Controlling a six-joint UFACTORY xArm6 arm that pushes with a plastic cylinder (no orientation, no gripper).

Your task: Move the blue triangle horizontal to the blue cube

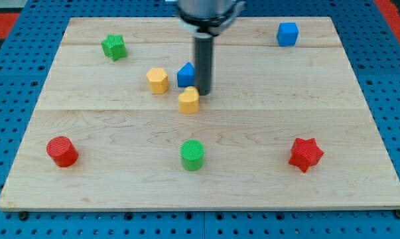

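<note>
Camera view: eight blocks lie on the bench [359,133], with two blue, two yellow, two green and two red. My tip [204,91], a bare rod end effector that grasps nothing, stands just right of the blue triangle [185,75], seemingly touching it. The yellow block [189,100] sits just below-left of the tip. The blue cube [287,34] lies well up-right.

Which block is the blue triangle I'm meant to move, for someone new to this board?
Start at the dark rod coming down from the view's top centre of the wooden board. The blue triangle sits against the rod's left side, just above my tip. Its two nearest neighbours are yellow; the only other blue piece, the blue cube, sits far upper right.
</note>
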